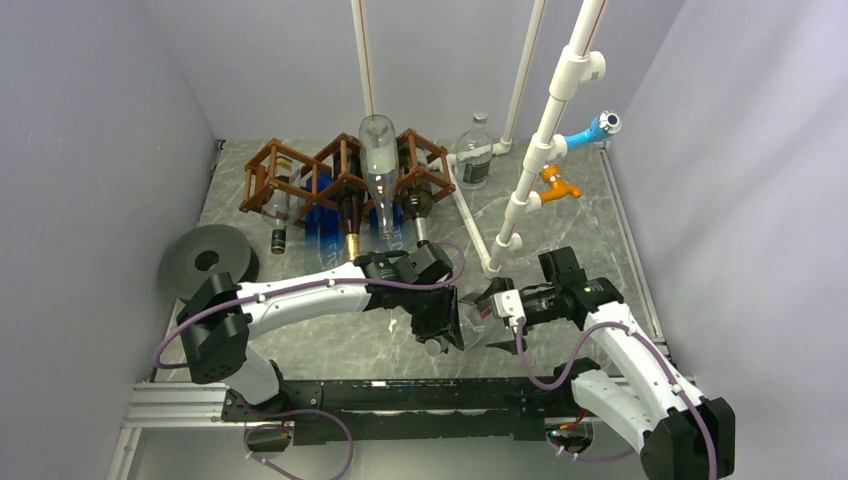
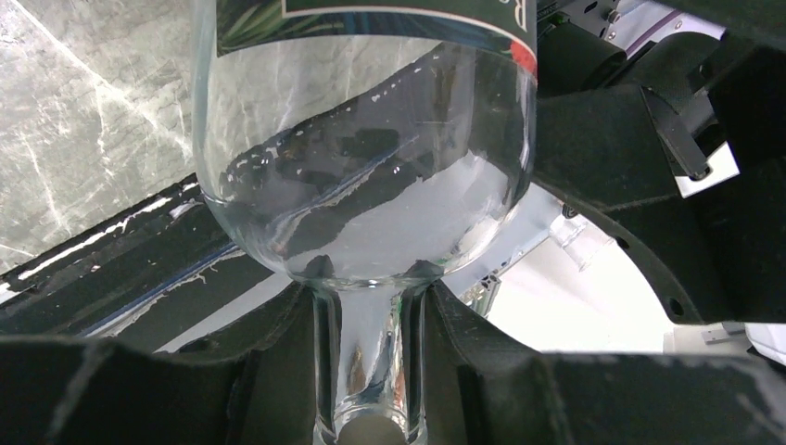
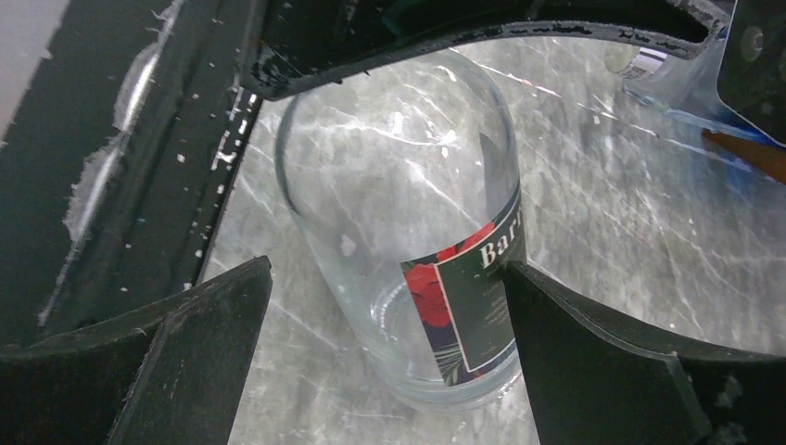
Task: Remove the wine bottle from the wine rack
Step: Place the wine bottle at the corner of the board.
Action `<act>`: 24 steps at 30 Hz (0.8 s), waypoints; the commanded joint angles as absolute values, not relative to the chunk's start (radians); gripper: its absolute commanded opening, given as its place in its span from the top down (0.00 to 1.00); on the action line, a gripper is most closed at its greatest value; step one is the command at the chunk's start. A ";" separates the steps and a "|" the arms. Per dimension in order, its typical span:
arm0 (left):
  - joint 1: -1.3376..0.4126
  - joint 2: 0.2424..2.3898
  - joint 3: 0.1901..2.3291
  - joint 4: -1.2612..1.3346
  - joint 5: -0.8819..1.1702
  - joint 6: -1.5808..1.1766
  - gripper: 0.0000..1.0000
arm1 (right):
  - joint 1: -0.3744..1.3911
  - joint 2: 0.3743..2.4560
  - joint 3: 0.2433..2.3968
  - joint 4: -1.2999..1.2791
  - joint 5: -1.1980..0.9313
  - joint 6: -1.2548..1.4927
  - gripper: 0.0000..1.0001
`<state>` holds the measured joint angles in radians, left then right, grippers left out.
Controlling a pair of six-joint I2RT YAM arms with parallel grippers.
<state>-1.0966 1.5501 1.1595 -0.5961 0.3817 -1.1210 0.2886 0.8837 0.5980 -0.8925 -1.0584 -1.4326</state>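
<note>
Grey marbled table underneath everything, walled in pale grey. Across its right half, a white pipe frame rising from the surface. At the back left, the brown wooden wine rack, zigzag of diamond cells, with dark bottles in several cells, necks toward the arms, and a clear bottle lying on top. Left of the rack and nearer the arms, a grey round disc flat on the table. By the back wall, just right of the rack, a standing clear bottle with a dark label. Off the rack and well apart from it, near the front middle between the two arms: the wine bottle, clear glass, red-flowered label, tilted over; hard to tell from these views whether resting on the marble or held just above it. Clamped on its slim neck, the left gripper, fingers tight on both sides of the glass. Spread wide on either side of the bottle's body, the right gripper, gripping nothing. On the pipe frame, a blue tap and an orange tap below it.
</note>
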 commanded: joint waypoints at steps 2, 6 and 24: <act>-1.103 1.525 1.255 -0.453 0.449 -1.114 0.93 | 0.327 0.891 0.565 -0.735 -0.982 -1.361 0.01; -1.103 1.536 1.264 -0.441 0.464 -1.120 0.85 | 0.339 0.897 0.544 -0.714 -0.945 -1.364 0.02; -1.097 1.528 1.275 -0.412 0.491 -1.124 0.44 | 0.344 0.970 0.563 -0.763 -0.925 -1.361 0.09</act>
<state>-1.0943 1.5799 1.2186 -0.5785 0.4320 -1.1194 0.3344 0.9413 0.5690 -0.7242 -0.9417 -1.3697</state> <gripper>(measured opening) 0.525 0.926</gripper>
